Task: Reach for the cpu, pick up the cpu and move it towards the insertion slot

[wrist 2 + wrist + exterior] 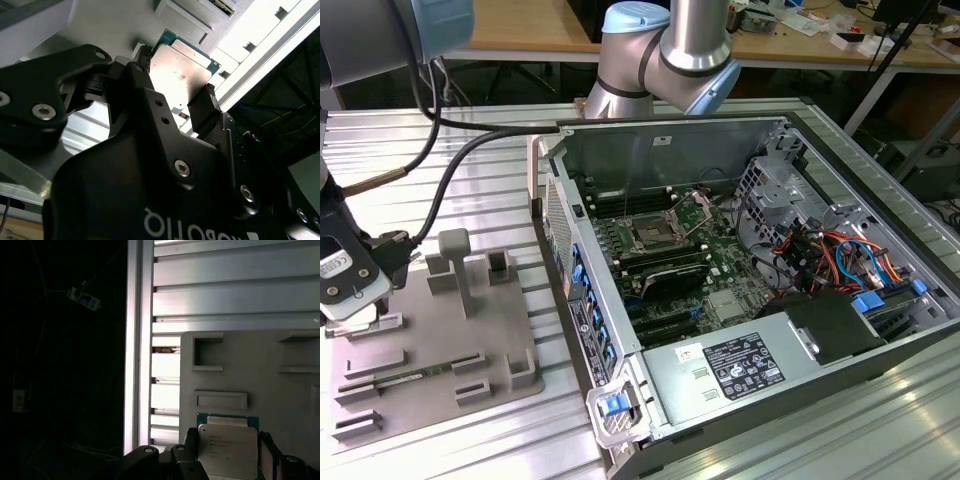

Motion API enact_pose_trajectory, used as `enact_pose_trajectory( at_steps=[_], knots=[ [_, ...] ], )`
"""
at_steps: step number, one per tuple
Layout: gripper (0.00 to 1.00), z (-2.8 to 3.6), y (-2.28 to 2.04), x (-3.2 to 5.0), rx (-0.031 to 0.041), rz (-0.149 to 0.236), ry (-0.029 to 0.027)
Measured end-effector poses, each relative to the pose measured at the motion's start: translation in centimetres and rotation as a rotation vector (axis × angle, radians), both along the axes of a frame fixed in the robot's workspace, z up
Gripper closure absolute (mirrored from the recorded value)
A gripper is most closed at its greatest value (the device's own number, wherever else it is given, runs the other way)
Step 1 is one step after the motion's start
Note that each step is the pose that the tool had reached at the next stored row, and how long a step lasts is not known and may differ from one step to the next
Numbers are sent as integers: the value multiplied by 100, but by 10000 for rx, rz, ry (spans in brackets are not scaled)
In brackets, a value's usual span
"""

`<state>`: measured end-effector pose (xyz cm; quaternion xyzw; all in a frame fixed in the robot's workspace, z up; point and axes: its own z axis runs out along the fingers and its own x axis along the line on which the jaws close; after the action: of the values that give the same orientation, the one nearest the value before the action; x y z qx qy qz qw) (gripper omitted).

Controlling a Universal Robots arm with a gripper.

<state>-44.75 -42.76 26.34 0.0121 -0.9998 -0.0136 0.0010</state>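
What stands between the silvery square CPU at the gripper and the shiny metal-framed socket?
The upright metal side wall of the computer case rises between the grey plastic tray, where the silvery square cpu sits at the black gripper, and the metal-framed insertion slot. The case is open on top.

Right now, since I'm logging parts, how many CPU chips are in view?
1. The cpu is held by the pincer at the grey tray; others may be hidden.

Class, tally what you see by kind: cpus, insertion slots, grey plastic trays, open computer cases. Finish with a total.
cpu: 1
insertion slot: 1
grey plastic tray: 1
open computer case: 1
Total: 4
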Motion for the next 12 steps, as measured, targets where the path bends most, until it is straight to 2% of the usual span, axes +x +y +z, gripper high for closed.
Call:
enact_pose_trajectory(
  at_steps=[2,12],
  knots=[
    [45,23,0,0,1,0,-2],
    [45,36,0,0,-2,0,2]
  ],
)
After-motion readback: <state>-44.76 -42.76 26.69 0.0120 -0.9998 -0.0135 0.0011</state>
